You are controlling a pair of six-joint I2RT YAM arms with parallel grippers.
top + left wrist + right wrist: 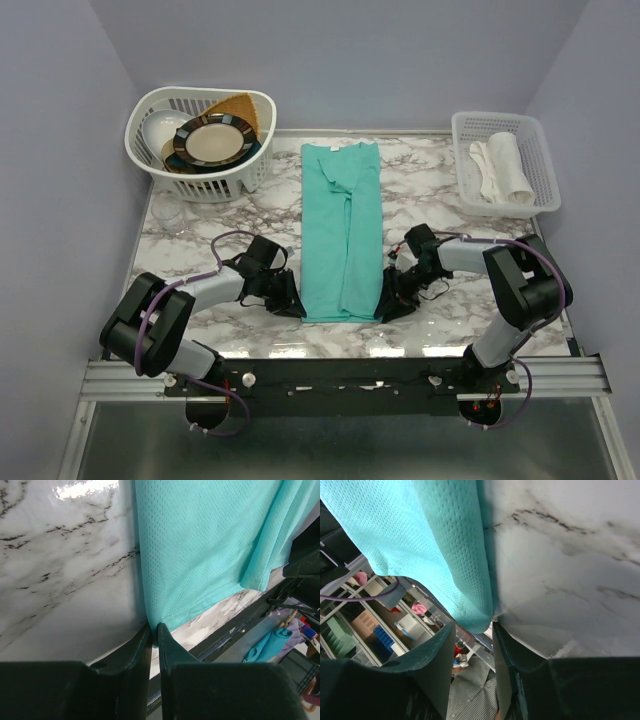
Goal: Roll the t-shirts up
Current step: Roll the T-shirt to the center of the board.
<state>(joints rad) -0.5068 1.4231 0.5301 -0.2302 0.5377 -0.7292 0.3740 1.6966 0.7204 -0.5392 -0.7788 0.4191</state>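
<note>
Teal-green thin mesh t-shirt (pixel 341 235) folded lengthwise on white marbled table (pixel 440 190), left gripper (pixel 154 627) with jaws pinched on one hem corner, right gripper (pixel 473 626) with jaws straddling the other, grip unclear.

Black-and-grey left arm (pixel 200 290) and right arm (pixel 468 255) crouch low over the marble worktop (pixel 250 205), wrists turned inward. The left gripper (pixel 287 298) pinches its fingers (pixel 134 652) onto a corner of the teal-green mesh t-shirt (pixel 341 230). The right gripper (pixel 392 300) holds its fingers (pixel 434 650) parted around the opposite corner.
</note>
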